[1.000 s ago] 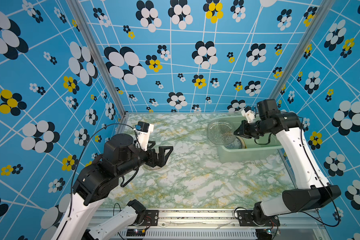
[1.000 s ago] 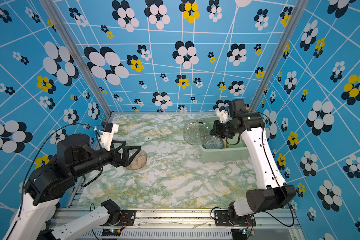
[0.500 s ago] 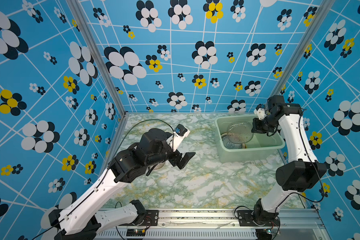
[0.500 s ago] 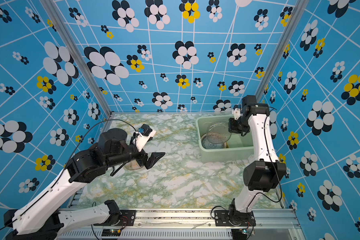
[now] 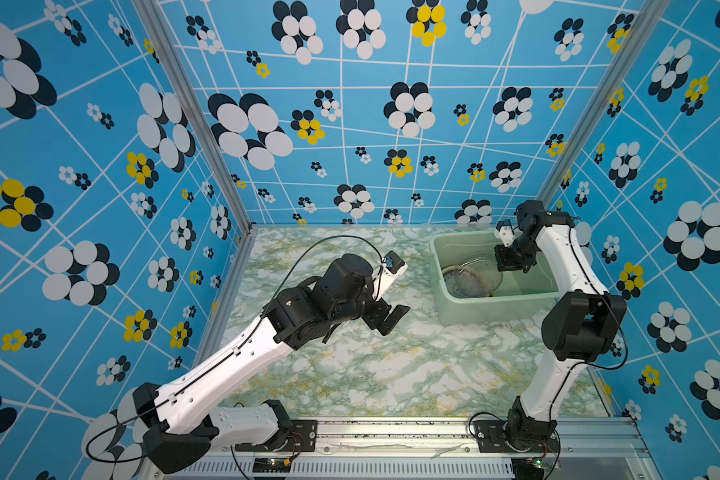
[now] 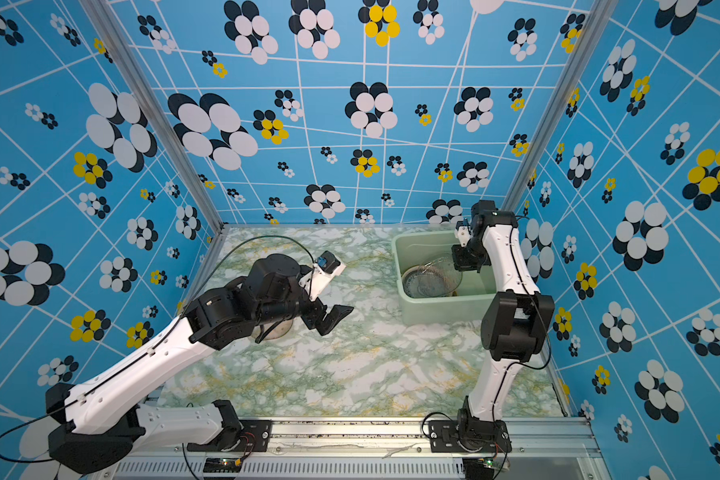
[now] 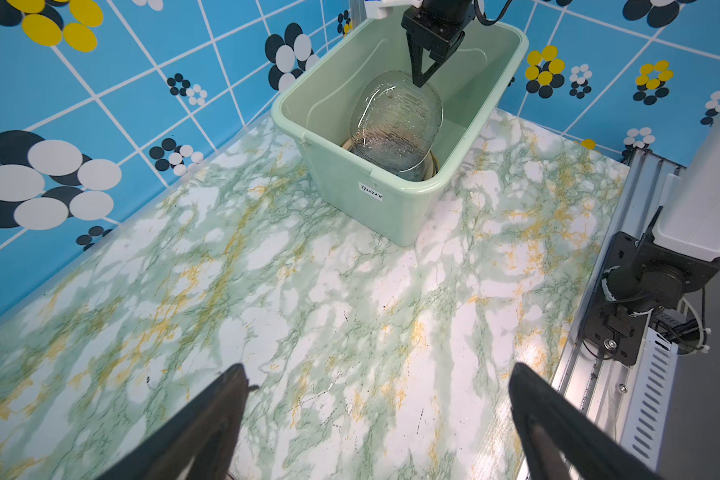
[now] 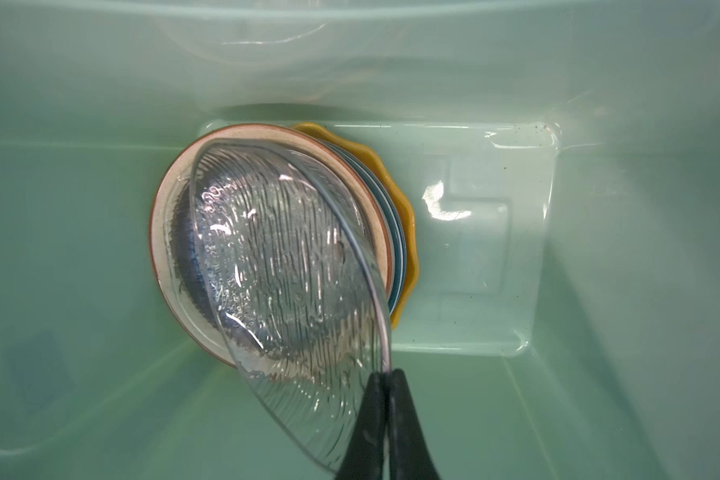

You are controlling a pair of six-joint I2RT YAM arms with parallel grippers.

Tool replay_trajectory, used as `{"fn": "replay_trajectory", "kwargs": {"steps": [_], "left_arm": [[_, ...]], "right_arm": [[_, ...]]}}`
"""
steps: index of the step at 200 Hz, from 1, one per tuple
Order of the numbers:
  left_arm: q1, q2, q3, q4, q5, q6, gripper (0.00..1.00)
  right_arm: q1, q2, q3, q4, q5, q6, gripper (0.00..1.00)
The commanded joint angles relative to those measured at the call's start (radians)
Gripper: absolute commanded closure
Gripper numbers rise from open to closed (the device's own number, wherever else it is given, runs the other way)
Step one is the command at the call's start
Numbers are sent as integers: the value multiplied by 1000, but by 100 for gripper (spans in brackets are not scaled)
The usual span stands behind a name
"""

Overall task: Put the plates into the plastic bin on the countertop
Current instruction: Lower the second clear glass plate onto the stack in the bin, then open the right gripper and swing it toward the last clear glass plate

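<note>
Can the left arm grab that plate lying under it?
Probably yes: the plate lies alone on the counter and the left gripper is open, but it points past the plate, so it must pull back first.

Bin (image 5: 495, 309) stands centre-right on the countertop (image 5: 391, 374). Inside, a glass plate (image 8: 292, 266) leans on the stack (image 8: 385, 232). A loose plate (image 6: 277, 330) lies left of centre.

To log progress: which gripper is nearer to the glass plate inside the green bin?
Right. The right gripper is shut on the rim of the glass plate, inside the bin. The left gripper is open above the countertop, well away from the bin.
</note>
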Motion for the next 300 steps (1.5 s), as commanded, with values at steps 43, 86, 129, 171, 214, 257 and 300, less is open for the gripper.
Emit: {"fn": "replay_trajectory", "kwargs": {"steps": [43, 86, 129, 171, 214, 257, 300], "left_arm": [[-40, 57, 68, 68, -34, -15, 1], [-43, 51, 62, 66, -62, -17, 1], [-43, 36, 55, 71, -95, -20, 1], [-43, -17, 41, 83, -220, -74, 1], [-32, -149, 11, 48, -408, -186, 1], [82, -319, 7, -103, -421, -374, 1], [429, -358, 30, -386, -131, -639, 1]], "right_arm": [[-3, 75, -9, 60, -57, 6, 95], [5, 91, -41, 86, -62, 19, 85], [10, 89, -64, 86, -61, 47, 71], [9, -39, -86, 137, -124, 138, 64], [9, -280, -185, 294, -155, 498, 59], [10, -546, -436, 542, -290, 788, 57], [122, -794, -633, 759, -270, 988, 47]]}}
